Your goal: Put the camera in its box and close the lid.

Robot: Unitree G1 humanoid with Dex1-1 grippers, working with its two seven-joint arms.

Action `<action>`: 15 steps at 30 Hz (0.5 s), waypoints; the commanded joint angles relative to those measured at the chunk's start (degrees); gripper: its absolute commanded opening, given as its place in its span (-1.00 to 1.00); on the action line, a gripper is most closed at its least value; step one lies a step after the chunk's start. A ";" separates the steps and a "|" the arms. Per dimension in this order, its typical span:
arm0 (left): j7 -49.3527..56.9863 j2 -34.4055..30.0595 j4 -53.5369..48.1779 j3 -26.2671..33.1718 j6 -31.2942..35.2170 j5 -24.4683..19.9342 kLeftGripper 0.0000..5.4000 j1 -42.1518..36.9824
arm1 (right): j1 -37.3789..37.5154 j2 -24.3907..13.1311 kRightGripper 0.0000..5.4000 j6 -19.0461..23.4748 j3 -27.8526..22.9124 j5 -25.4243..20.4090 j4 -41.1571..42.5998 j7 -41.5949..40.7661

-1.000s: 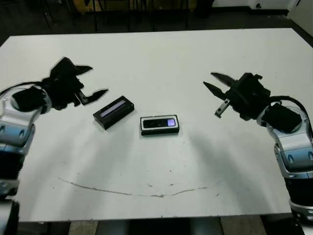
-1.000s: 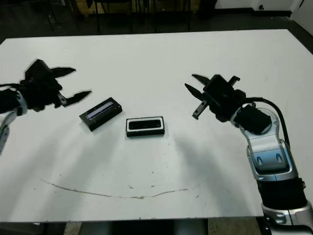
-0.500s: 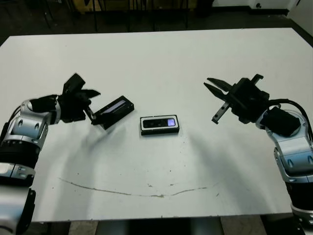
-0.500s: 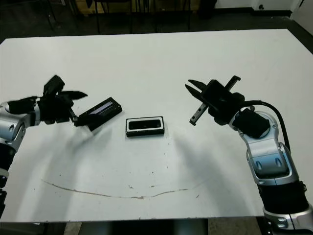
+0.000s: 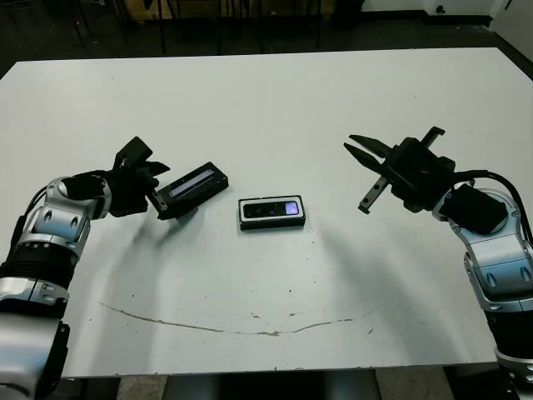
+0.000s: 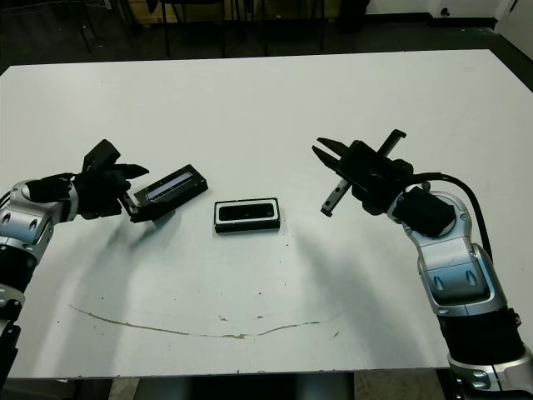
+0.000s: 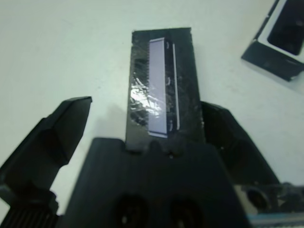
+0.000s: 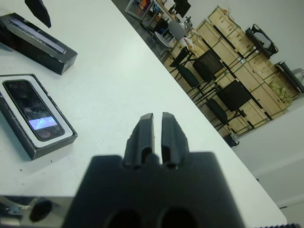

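No text, label, brand, number or sign can be read in any view. The flat black rectangular lid [image 7: 162,88] carries only a plain light-grey stripe, and nothing legible shows on it.

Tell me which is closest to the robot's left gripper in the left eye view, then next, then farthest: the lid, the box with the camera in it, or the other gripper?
1. The lid: right at the left gripper, its near end between the fingers.
2. The box, with the camera inside: mid-table, just past the lid.
3. The right gripper: far across on the right side.
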State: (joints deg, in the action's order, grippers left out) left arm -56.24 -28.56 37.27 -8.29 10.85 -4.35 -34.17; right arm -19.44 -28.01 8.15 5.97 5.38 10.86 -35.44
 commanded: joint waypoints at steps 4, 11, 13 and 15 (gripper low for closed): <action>-2.43 -0.01 3.37 -1.31 -2.59 1.74 0.99 -0.71 | 1.16 -1.13 -1.00 0.39 0.63 1.03 -0.13 0.14; 2.81 0.97 6.14 1.42 -2.04 1.64 0.92 0.03 | 1.29 -1.02 -1.00 0.02 0.64 1.25 -0.19 -0.05; 5.18 1.37 6.00 2.17 -3.45 1.76 0.84 1.06 | 1.34 -0.90 -1.00 0.14 0.52 0.94 -0.26 -0.09; 6.22 1.62 6.54 2.42 -6.08 1.94 0.70 1.82 | 1.35 -0.92 -1.00 0.02 0.59 1.01 -0.32 -0.03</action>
State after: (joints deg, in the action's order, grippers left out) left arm -50.81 -27.13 42.48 -6.05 5.74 -3.32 -34.33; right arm -19.19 -28.26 7.69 6.14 6.32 10.91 -35.42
